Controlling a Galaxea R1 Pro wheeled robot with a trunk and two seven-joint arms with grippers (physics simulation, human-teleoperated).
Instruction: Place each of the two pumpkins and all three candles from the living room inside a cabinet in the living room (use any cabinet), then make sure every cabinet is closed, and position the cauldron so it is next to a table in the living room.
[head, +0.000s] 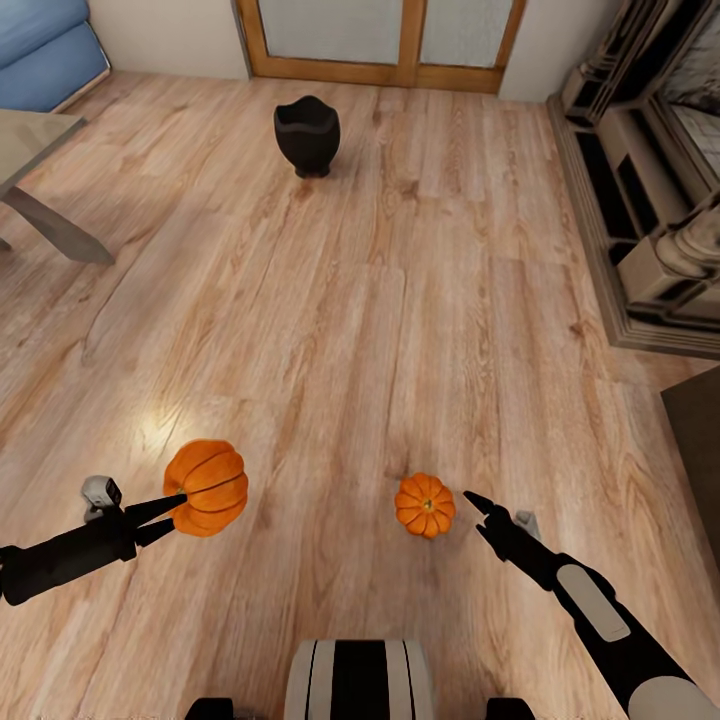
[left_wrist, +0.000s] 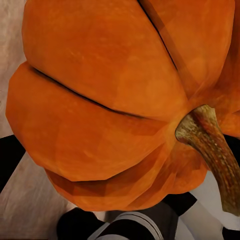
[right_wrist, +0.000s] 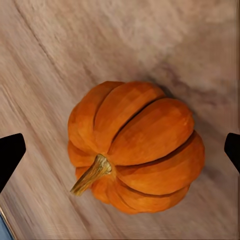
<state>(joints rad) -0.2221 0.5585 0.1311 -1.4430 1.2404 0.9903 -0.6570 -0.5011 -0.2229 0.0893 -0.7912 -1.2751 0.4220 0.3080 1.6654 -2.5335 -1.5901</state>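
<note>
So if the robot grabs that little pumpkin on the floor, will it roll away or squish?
The small pumpkin looks hard and ribbed, so it probably won't squish. It's round, so a nudge from the open right gripper could roll it on the smooth wood floor. Its flattish shape may stop it quickly.

black arms w/ grey oval panels, thin black pointed pincer fingers (head: 478, 500), white-and-black striped trunk, small grey cam unit on left wrist.

Floor (head: 400, 300): pale wood planks, satin sheen, glare patch beyond left fingers (head: 165, 505). Both pumpkins (head: 207, 487) (head: 425, 504): matt, ribbed skin; rough woody stems. Cauldron (head: 307, 135): matt black.
</note>
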